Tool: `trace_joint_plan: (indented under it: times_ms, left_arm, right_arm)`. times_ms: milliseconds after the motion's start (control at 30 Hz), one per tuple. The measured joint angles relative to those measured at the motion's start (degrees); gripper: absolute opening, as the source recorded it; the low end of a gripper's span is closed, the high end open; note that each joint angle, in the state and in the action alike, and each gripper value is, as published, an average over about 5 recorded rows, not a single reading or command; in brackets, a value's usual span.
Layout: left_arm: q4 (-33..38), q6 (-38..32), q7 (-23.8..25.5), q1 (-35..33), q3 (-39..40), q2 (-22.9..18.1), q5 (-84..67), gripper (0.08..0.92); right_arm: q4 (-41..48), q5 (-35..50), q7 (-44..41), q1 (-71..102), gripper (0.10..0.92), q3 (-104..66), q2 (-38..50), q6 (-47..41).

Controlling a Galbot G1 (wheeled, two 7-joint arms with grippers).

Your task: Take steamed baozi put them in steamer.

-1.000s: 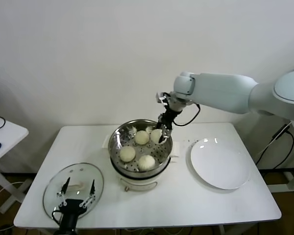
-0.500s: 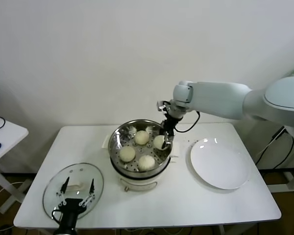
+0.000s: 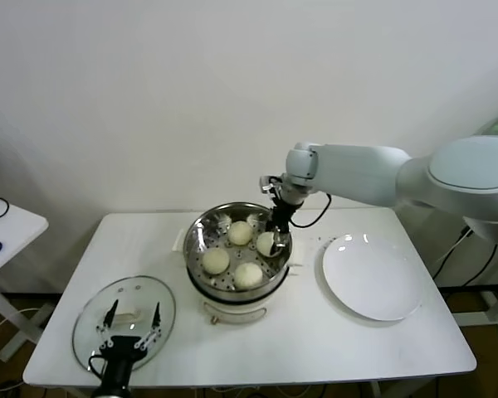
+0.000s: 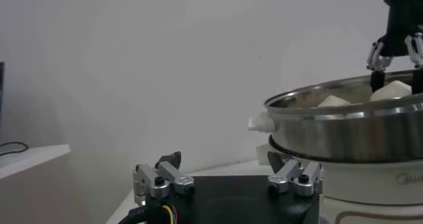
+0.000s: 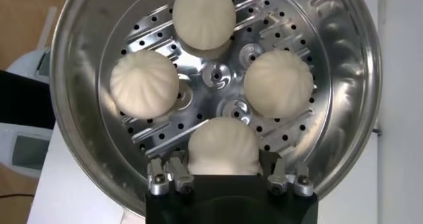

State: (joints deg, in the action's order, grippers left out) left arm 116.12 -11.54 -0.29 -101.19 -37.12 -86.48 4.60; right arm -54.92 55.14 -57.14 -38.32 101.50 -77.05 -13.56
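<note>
The steel steamer stands on its white cooker base mid-table. Three steamed baozi lie on its perforated floor, seen from above as round white buns. One more baozi sits low at the steamer's right side, and my right gripper is shut on it, a finger on each flank. In the left wrist view the right gripper reaches down over the steamer rim. My left gripper waits open at the table's front left.
A round glass lid lies flat under the left gripper. A bare white plate sits right of the steamer. A second small table stands at the far left. A wall rises just behind the table.
My right gripper has come down with the baozi from above the steamer's rim to low inside it. The left arm has stayed put.
</note>
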Motion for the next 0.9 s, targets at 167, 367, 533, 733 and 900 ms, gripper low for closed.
trace_joint_plan:
  times_ms: [167, 367, 533, 733, 900]
  left_arm:
    - [0.1, 0.2, 0.0, 0.2, 0.0, 0.0, 0.0, 0.823]
    - [0.2, 0.2, 0.1, 0.2, -0.3, 0.0, -0.2, 0.823]
    - [0.1, 0.1, 0.0, 0.1, -0.3, 0.1, -0.5, 0.823]
    - [0.1, 0.1, 0.1, 0.1, -0.3, 0.1, -0.5, 0.823]
    - [0.2, 0.3, 0.1, 0.4, -0.3, 0.1, -0.5, 0.823]
  right_arm:
    - [0.5, -0.1, -0.1, 0.1, 0.691, 0.4, -0.7, 0.3]
    - [0.7, -0.1, 0.0, 0.2, 0.701, 0.7, -0.8, 0.5]
    - [0.3, -0.1, 0.1, 0.3, 0.788, 0.8, -0.7, 0.6]
    - [-0.6, 0.5, -0.1, -0.5, 0.822, 0.7, -0.2, 0.7]
    - [-2.0, 1.1, -0.1, -1.7, 0.823, 0.0, 0.7, 0.8]
